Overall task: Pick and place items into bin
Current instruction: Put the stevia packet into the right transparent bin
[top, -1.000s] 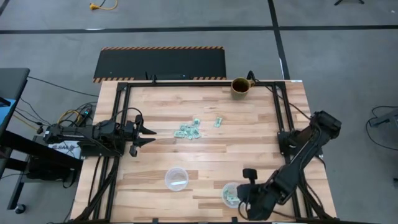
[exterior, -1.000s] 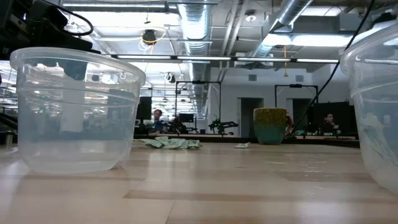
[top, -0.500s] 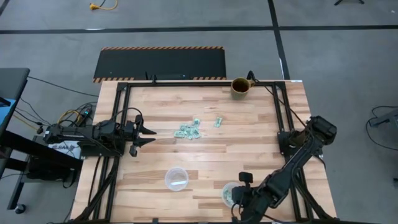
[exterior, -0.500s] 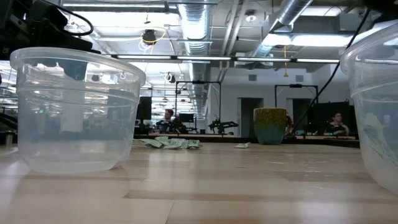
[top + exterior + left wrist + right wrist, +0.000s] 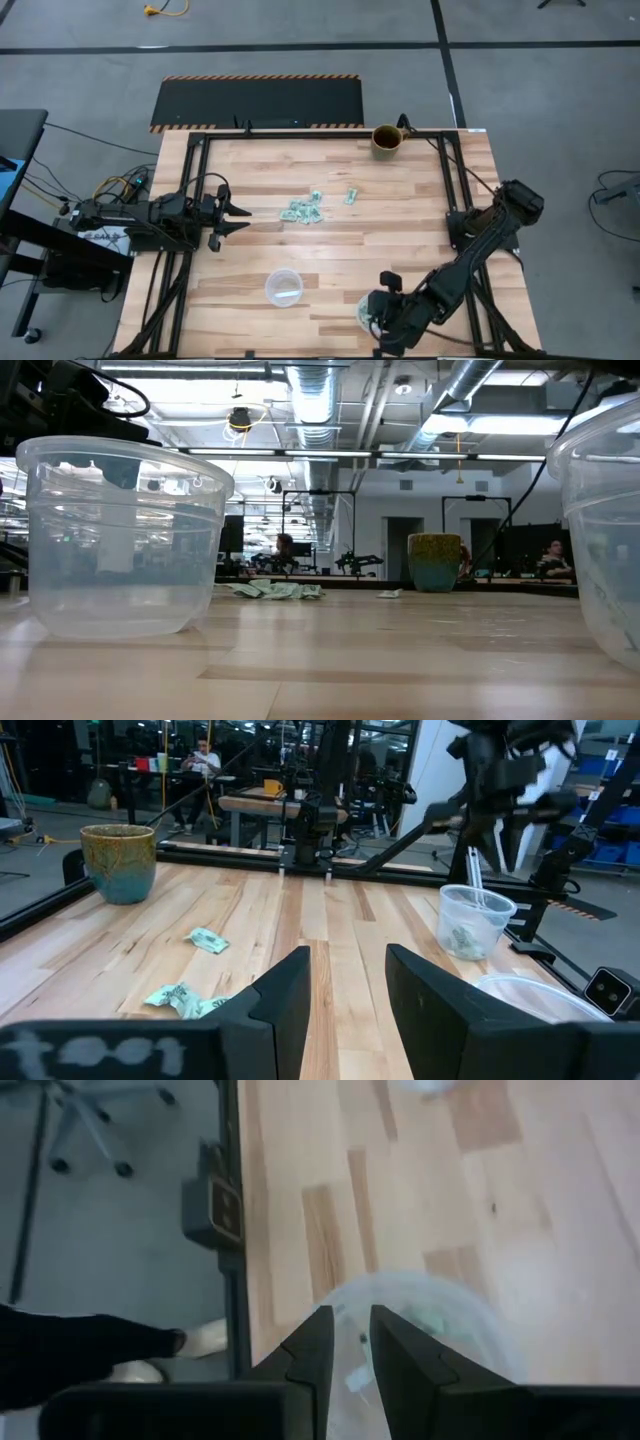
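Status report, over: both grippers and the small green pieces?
Right gripper above clear round cup holding pieces. Left gripper open, waiting beside pale mint-green pieces. Nothing between.

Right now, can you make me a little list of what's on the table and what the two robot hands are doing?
table: pale wood
paper bits: small green pile near the middle, one bit a little apart
empty cup: clear, near the front edge
filled cup: clear, some green bits inside, under the right arm
mug: brown, at the far edge
right gripper: right above the filled cup, fingers a little apart, holding nothing I can see
left gripper: open, waiting at the table's left side, pointing toward the pile
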You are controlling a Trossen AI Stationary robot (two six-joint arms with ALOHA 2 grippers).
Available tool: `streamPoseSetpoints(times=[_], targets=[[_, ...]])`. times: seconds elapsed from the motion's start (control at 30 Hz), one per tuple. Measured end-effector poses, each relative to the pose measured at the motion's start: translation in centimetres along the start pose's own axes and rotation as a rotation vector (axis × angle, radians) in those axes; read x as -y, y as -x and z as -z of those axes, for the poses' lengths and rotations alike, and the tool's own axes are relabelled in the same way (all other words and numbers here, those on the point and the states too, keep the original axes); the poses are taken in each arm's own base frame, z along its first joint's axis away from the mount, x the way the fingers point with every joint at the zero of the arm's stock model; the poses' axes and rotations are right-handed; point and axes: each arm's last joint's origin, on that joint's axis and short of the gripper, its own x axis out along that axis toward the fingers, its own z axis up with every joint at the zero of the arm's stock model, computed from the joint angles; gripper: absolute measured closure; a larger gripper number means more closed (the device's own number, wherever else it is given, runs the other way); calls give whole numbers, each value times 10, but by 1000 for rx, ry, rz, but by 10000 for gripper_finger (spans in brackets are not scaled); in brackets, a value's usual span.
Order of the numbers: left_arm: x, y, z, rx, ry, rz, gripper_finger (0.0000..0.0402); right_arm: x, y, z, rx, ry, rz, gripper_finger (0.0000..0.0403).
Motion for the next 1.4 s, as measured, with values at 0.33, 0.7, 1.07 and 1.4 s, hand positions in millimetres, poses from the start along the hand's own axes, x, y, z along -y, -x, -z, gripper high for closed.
streamPoseSetpoints(times=[0.33, 0.7, 1.07, 1.4], targets=[[0, 0, 0, 0, 0, 0, 281, 55, 45, -51, 115, -23, 45, 339], [0, 0, 0, 0, 0, 0, 281, 176, 34, -117, 179, -184, 281, 338], [0, 0, 0, -1, 0, -1, 281, 254, -19, -124, 9, -303, 391, 259], [0, 0, 0, 0, 0, -1, 281, 294, -57, -101, -250, -352, 483, 169]])
